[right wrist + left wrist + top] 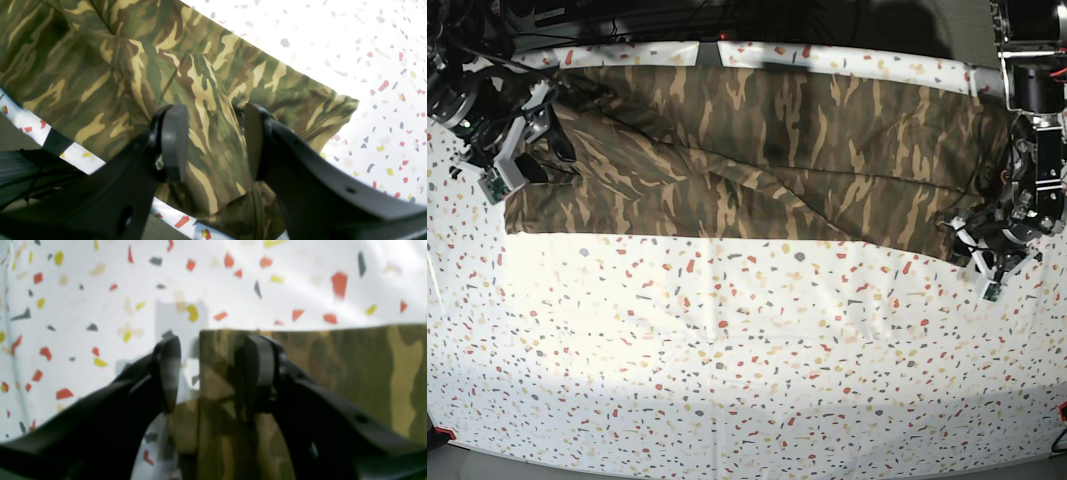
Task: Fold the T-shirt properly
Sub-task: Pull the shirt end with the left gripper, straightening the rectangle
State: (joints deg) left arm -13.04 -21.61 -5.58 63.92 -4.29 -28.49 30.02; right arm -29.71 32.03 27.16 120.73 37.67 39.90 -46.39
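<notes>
The camouflage T-shirt (767, 160) lies as a long flat band across the far half of the table. In the base view my right gripper (545, 142) hovers over its left end. The right wrist view shows this gripper (213, 143) open, its two pads apart above a raised fold of cloth (213, 110) near the sleeve hem (333, 113). My left gripper (961, 234) is at the shirt's near right corner. In the left wrist view it (213, 373) is open and straddles the shirt's straight edge (200, 373), one finger (258, 373) over cloth and the other over the table.
A white speckled cover (747, 360) spans the whole table. The far table edge (66, 150) runs just past the shirt's far side, with dark frame parts beyond it. Cables and arm bases crowd the back corners (1027, 60).
</notes>
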